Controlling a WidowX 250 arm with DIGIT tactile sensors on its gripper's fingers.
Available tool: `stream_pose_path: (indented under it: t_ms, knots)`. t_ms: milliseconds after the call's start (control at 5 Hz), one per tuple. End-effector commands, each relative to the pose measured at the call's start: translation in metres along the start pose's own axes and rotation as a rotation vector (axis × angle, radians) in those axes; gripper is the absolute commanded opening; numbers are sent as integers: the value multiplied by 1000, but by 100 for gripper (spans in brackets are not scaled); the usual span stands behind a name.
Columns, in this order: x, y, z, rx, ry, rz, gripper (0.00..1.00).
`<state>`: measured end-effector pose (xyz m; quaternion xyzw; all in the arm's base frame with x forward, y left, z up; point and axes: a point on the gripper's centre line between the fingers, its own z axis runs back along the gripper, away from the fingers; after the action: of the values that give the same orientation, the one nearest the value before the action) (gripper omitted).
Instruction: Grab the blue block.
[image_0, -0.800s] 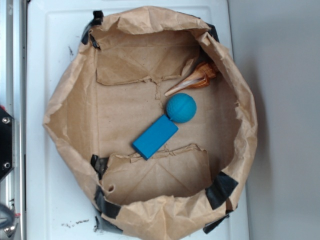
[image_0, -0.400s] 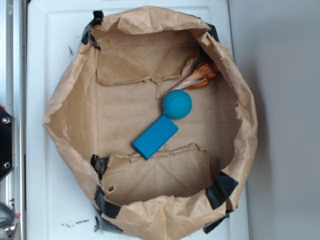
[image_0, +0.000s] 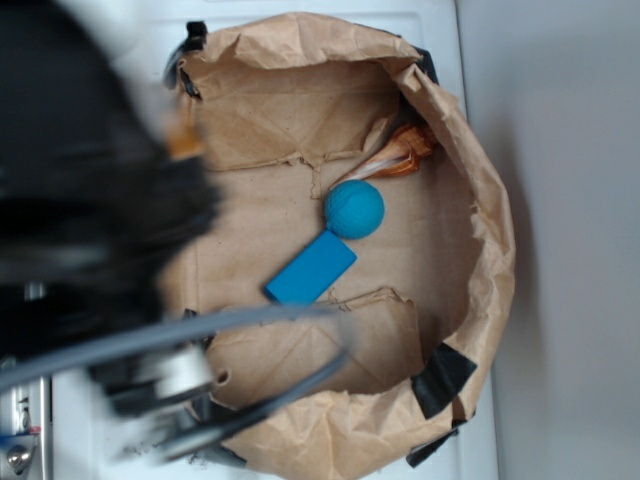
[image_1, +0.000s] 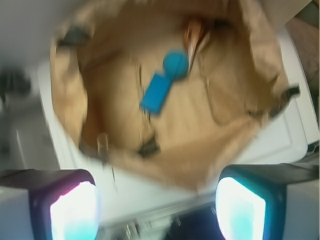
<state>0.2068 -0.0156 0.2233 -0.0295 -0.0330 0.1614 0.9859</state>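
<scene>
White bench (image_0: 470, 40) carries a brown paper bag (image_0: 495, 230), walls penning contents. Blue block (image_0: 310, 268) lies flat mid-floor, far corner touching blue ball (image_0: 354, 209). End effector (image_1: 157, 207) wide apart, empty, outside the bag.

You're looking at a big smeared dark mass of the arm (image_0: 90, 230) eating up the left side of the exterior view, so the left wall of the paper bag (image_0: 470, 180) is sitting hidden behind it. Blurry grey cables (image_0: 180, 335) are streaking across the bag's lower flap. The wrist view is coming through soft all over: the blue block (image_1: 156, 93) and blue ball (image_1: 176, 64) are showing as fuzzy blobs, and the gripper (image_1: 157, 207) is getting cut off by the bottom edge, only its two glowing pads (image_1: 75, 210) poking in.
</scene>
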Motion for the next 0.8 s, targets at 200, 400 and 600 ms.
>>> stream_pose_path:
  t_ms: [200, 400, 600]
  knots:
    - [40, -14, -13, -12, -19, 80, 100]
    - [26, -10, -52, 48, -45, 95, 100]
    - [35, 5, -90, 75, -74, 111, 100]
